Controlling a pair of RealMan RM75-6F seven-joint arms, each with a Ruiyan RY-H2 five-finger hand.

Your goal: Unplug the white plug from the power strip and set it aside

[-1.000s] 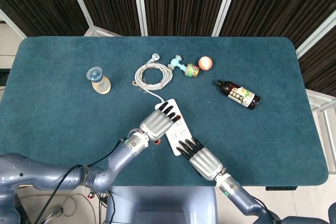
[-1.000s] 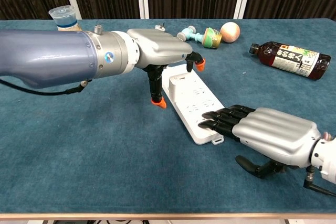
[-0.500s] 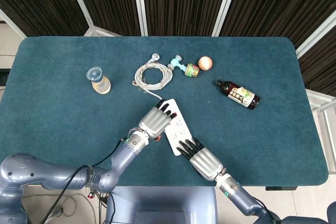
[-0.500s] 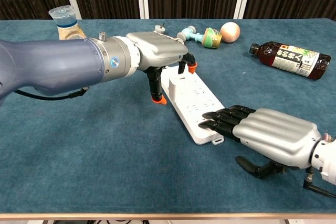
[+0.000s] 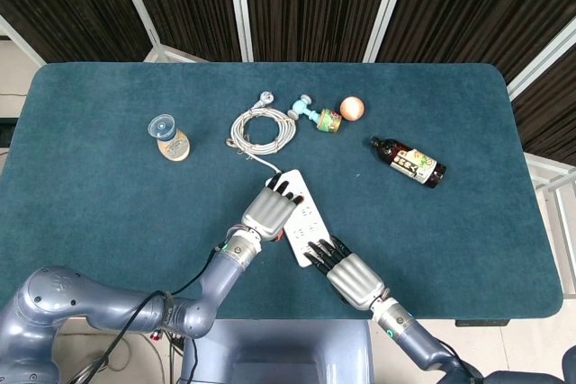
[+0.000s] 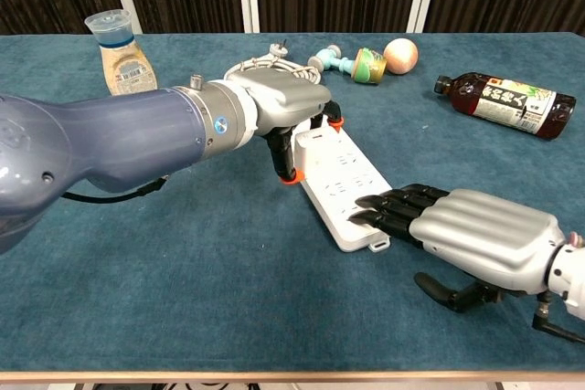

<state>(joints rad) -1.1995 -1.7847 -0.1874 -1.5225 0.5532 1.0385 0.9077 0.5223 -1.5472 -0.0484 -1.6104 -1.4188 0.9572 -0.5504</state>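
The white power strip (image 5: 307,222) (image 6: 335,180) lies slantwise near the table's front. My left hand (image 5: 267,210) (image 6: 274,102) hovers over its far end, fingers (image 5: 282,189) stretched out above it. An orange-tipped thumb (image 6: 288,173) reaches down against the strip's left edge. A raised white block, seemingly the white plug (image 6: 314,141), shows at that end, mostly hidden under the hand. A white cable (image 5: 263,128) (image 6: 265,66) runs from there to a coil behind. My right hand (image 5: 351,274) (image 6: 475,230) lies flat, its dark fingertips (image 6: 384,207) pressing on the strip's near end.
A blue-capped dressing bottle (image 5: 169,138) (image 6: 121,50) stands at the left. A teal and green toy (image 5: 317,116) (image 6: 353,63) and a peach ball (image 5: 352,108) (image 6: 400,52) lie at the back. A dark bottle (image 5: 408,161) (image 6: 507,102) lies on its side at the right.
My left hand has lowered slightly toward the strip's far end; its thumb went from standing clear on the left to lying against the strip's edge. The right hand has stayed put.
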